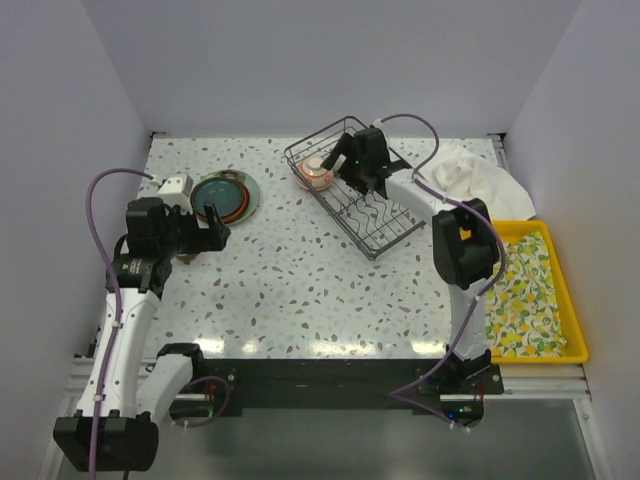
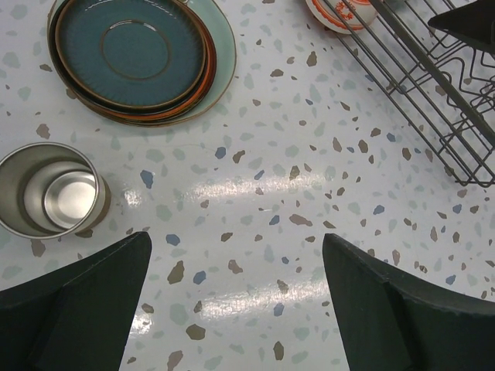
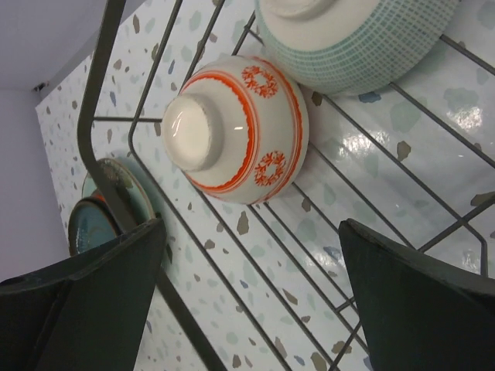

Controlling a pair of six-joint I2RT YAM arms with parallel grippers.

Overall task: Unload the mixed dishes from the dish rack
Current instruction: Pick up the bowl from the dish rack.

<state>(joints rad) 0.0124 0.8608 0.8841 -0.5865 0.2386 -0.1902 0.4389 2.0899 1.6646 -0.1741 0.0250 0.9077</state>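
Note:
The dark wire dish rack [image 1: 385, 225] stands at the back middle of the table. In it lie an upturned red-patterned bowl [image 3: 232, 127] and an upturned pale green bowl [image 3: 356, 35]; the red one also shows in the top view [image 1: 316, 172]. My right gripper [image 3: 251, 286] is open and empty above the rack floor, just short of the red-patterned bowl. A stack of plates [image 1: 224, 195] with a teal one on top [image 2: 131, 58] sits on the table left of the rack. My left gripper [image 2: 236, 301] is open and empty over bare table near the stack.
A small cup [image 2: 54, 193] stands upright on the table beside the plate stack, left of my left gripper. A white cloth [image 1: 475, 175] lies at the back right. A yellow tray [image 1: 577, 345] with a patterned cloth sits at the right edge.

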